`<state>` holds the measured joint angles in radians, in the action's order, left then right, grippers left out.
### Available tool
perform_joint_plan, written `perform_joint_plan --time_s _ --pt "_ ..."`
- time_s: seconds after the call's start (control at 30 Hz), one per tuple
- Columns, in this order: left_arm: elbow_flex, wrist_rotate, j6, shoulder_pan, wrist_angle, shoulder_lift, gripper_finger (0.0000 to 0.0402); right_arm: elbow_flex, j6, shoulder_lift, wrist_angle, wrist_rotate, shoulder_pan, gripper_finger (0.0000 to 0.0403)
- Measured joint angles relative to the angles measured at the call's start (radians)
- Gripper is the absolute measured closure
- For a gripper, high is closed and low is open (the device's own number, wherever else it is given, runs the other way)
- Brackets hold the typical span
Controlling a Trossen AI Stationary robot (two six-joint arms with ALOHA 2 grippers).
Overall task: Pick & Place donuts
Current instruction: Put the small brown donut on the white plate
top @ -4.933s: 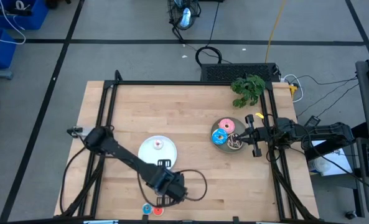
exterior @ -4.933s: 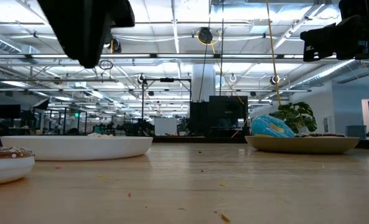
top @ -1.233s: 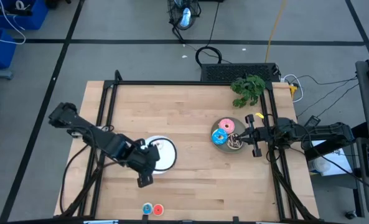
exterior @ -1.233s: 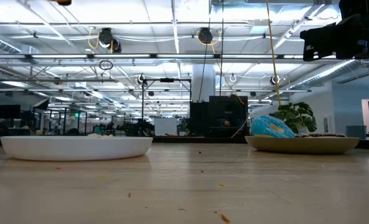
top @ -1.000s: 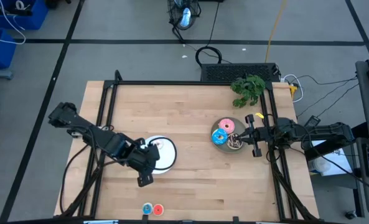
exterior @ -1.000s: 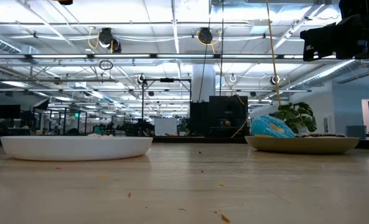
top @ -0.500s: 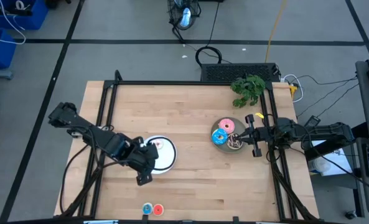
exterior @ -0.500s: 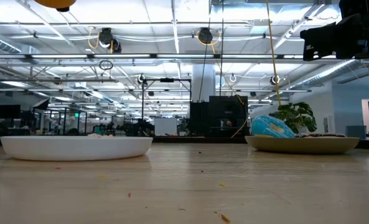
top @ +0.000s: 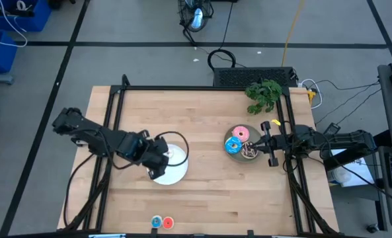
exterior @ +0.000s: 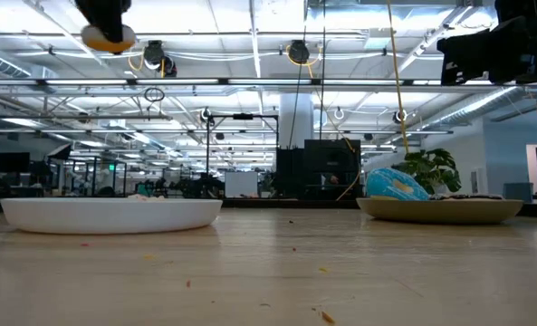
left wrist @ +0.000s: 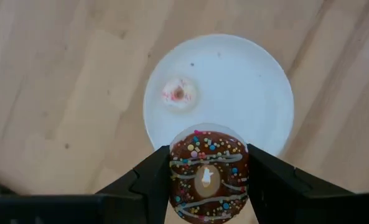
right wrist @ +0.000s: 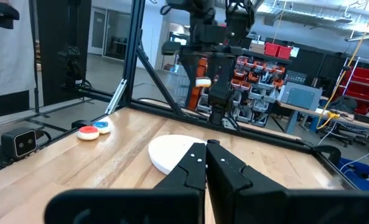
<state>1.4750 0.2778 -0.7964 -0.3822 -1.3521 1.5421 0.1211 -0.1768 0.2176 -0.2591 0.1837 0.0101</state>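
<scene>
Grey taped floor (top: 143, 59); ceiling strip lights (exterior: 250, 81)

L gripper (top: 157, 160) hid part of white plate (top: 176, 173) in high view. Brown donut (left wrist: 208, 174) was cut off by wrist view's edge. Grey plate's (exterior: 445, 210) contents were mostly hidden by its rim at low view.

My left gripper (left wrist: 208, 180), earlier low at the bottom edge of the high frame near the small donuts, now hangs over the white plate (top: 176, 172) at centre left, clamping the brown sprinkled donut (left wrist: 208, 180).
</scene>
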Motion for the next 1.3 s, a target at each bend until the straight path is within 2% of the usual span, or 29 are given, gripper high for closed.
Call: perform_joint_plan --time_s 0.27,0.4,0.53,0.8,0.97,1.3 --pt "-0.051 -0.045 0.181 0.106 0.053 0.0 0.0215 0.0 0.0 0.0 -0.002 0.001 0.0 0.0403" --pt "-0.172 -0.133 0.251 0.154 0.139 0.0 0.0215 0.0 0.0 0.0 -0.002 0.001 0.0 0.0403" --pt "-0.311 -0.158 0.295 0.179 0.264 0.0 0.0215 0.0 0.0 0.0 -0.002 0.001 0.0 0.0403" --pt "-0.483 -0.243 0.296 0.207 0.51 0.001 0.0215 0.0 -0.003 0.0 -0.002 0.001 0.0 0.0403" --pt "-0.564 -0.244 0.27 0.207 0.624 0.0 0.0215 0.0 0.0 0.0 -0.002 0.001 0.0 0.0403" --pt "-0.614 -0.243 0.238 0.207 0.68 0.0 0.0215 0.0 0.0 0.0 -0.002 0.001 0.0 0.0403"
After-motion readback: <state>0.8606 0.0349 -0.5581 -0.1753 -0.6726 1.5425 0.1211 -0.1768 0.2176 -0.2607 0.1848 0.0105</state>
